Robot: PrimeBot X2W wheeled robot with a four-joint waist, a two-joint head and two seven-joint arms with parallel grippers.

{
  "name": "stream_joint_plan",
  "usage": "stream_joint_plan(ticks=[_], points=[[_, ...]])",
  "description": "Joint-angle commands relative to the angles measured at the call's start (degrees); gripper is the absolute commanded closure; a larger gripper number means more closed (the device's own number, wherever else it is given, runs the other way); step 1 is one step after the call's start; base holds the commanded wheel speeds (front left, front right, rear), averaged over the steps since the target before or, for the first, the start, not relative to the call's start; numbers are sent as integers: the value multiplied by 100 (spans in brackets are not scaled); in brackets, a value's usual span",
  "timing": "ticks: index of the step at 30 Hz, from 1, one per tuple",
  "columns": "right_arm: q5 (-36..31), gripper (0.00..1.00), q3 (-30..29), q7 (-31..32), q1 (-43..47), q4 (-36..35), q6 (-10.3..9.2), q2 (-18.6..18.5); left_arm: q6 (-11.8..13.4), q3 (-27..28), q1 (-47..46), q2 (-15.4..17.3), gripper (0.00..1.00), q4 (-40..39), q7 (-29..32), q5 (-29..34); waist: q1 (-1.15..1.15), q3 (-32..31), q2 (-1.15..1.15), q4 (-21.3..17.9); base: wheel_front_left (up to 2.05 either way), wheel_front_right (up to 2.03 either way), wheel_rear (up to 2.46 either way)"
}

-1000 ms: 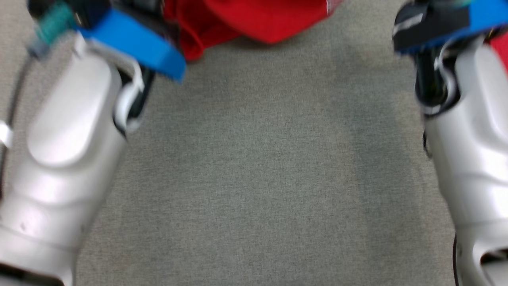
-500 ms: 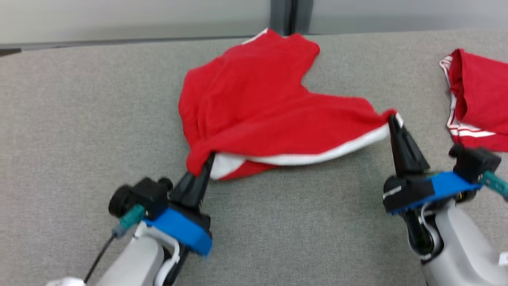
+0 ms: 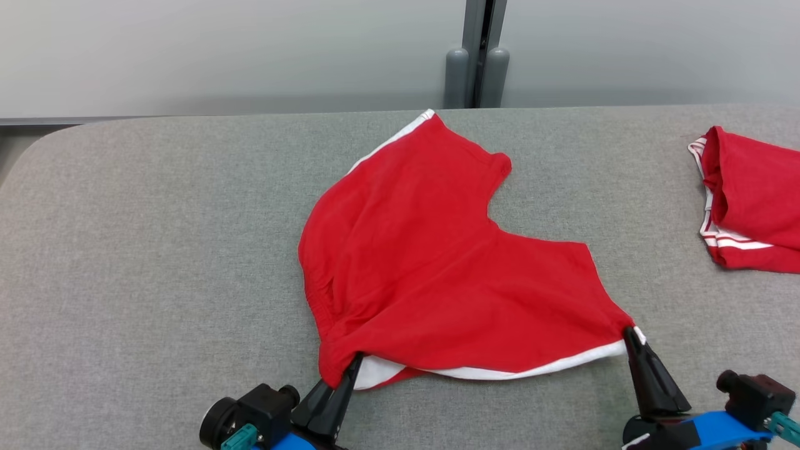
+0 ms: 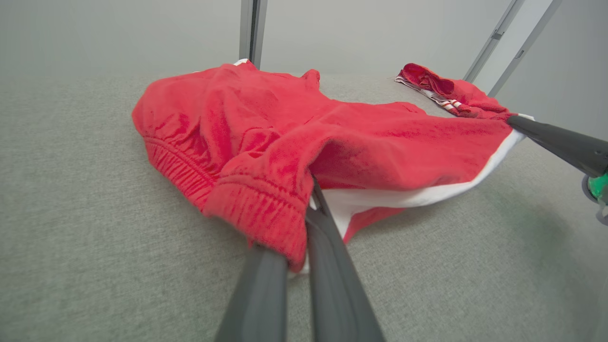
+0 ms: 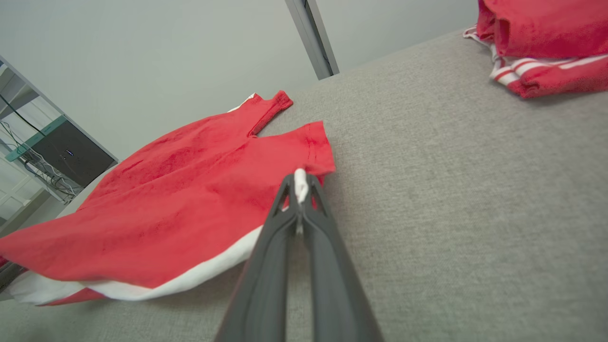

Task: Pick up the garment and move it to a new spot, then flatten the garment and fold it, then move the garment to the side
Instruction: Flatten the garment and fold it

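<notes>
Red cotton shorts with white trim [image 3: 437,262] lie near the middle of the grey fabric-covered table [image 3: 156,250]. Most of the cloth is flat on it, and one leg reaches toward the far edge. The near edge is raised slightly, its white band strung between the two tools with shadow beneath. The left gripper [image 3: 349,370] is pinched tight on the near left corner, where the gathered elastic waistband drapes over its dark fingers [image 4: 327,266]. The right gripper [image 3: 630,336] is clamped on the near right corner, with a tab of white trim showing between its tips in the right wrist view. A second red garment with white stripes [image 3: 747,200] sits bunched at the table's right edge, well apart. Behind the table is a pale wall with a grey upright post [image 3: 476,62].
</notes>
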Motion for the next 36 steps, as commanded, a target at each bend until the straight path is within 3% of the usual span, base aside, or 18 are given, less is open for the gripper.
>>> stream_joint_plan(ticks=[1, 7, 14, 28, 36], points=[[15, 100, -89, 29, 196, -150, 1, 7, 17, -3, 71, 34, 100, -62, -25, 34, 1, -21, 0, 14, 0, 0, 0], [-75, 100, -433, 199, 443, -522, 1, 47, 56, -71, 161, 68, 100, -213, -4, 46, 1, -45, 0, 42, 0, 0, 0], [-279, 100, -641, 353, -156, -653, 1, -13, 137, 88, -85, -19, 100, -317, -6, -8, 1, 94, 0, 97, 0, 0, 0], [-720, 100, -286, 834, -2888, -18, 1, -319, 43, 349, -1257, -254, 100, -278, -20, 93, 1, 936, 0, 630, 0, 0, 0], [-960, 100, -93, 1077, -4505, 1188, 1, -248, -13, 836, -1815, -649, 100, -75, -23, 170, 1, 1507, 0, 968, 0, 0, 0]])
